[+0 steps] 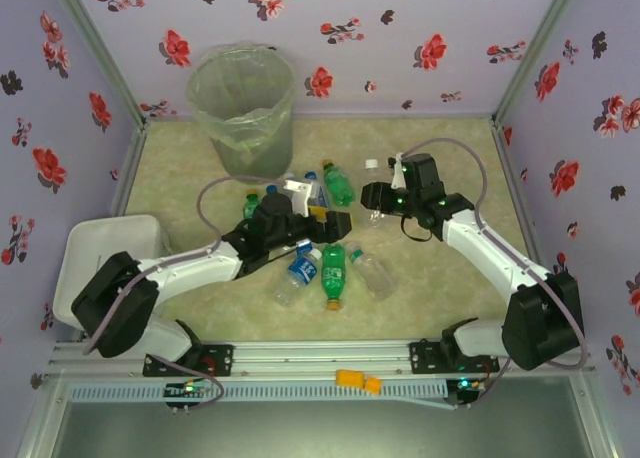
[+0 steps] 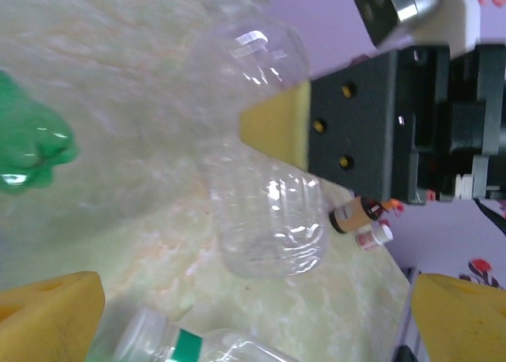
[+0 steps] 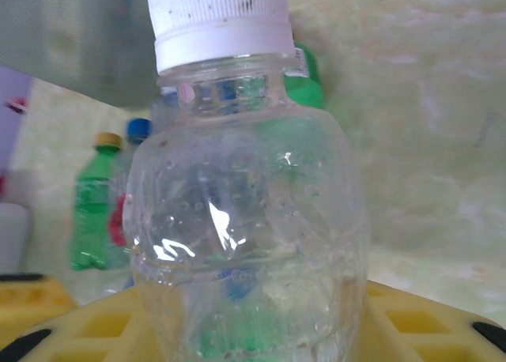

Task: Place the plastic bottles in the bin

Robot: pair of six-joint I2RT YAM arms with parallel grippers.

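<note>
**One bin, two claws, at least nine bottles**

The bin (image 1: 243,128) stands at the far left, well apart from both claws. The left gripper (image 2: 254,299) hangs wide open over the middle cluster. The right gripper (image 3: 245,330) grips a clear white-capped bottle (image 3: 245,204). From above I count at least nine bottles, among them a blue-labelled bottle (image 1: 299,270), a near green bottle (image 1: 333,276) and a far green bottle (image 1: 339,183). The left wrist camera adds a small brown-labelled bottle (image 2: 354,216) near the table (image 1: 440,138) edge.
</note>
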